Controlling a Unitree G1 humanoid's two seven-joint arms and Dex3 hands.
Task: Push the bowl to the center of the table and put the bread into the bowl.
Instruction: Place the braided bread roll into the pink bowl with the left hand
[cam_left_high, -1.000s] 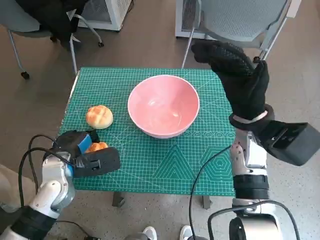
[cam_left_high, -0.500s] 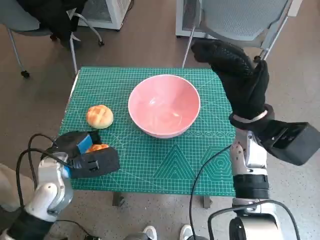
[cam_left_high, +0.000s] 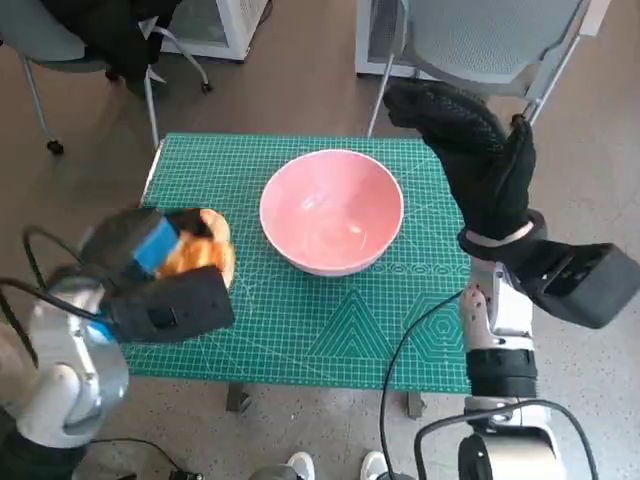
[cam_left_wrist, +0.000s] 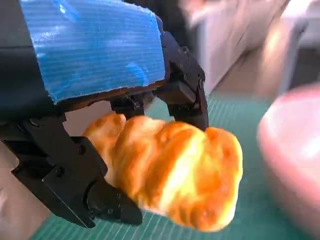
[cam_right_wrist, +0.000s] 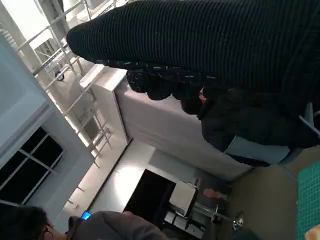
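The bread (cam_left_high: 196, 252) is seen in the head view lifted off the green surface (cam_left_high: 330, 330) by the left hand (cam_left_high: 150, 285), over that surface's left part and well short of the pink bowl (cam_left_high: 332, 210); whether a second bun lies beneath the hand cannot be told, since the hand and arm cover that spot. The bowl is found standing upright near the middle of the surface, somewhat toward the far edge, with nothing inside it, so the pushing step is judged done or nearly so and the carrying step is judged to be in hand. The right hand (cam_left_high: 478, 165) is held raised beside the bowl's right side, apart from it, fingers extended and nothing held, a posture judged to keep it out of the path of the delivery. Chairs (cam_left_high: 480, 40) are seen on the floor beyond the surface. In the left wrist view the bread is shown clamped between the black fingers (cam_left_wrist: 75, 190), which are closed against its two sides below the blue tape, with the golden crust bulging out past them; the grip is judged to be taken across the loaf's width so that the soft crumb is cradled rather than crushed. The blurred pink rim of the bowl is seen at the picture's edge, near but not yet under the bread. In the right wrist view only the knitted glove and a room with a seated person (cam_right_wrist: 75, 225) are shown; no object is seen in that hand.
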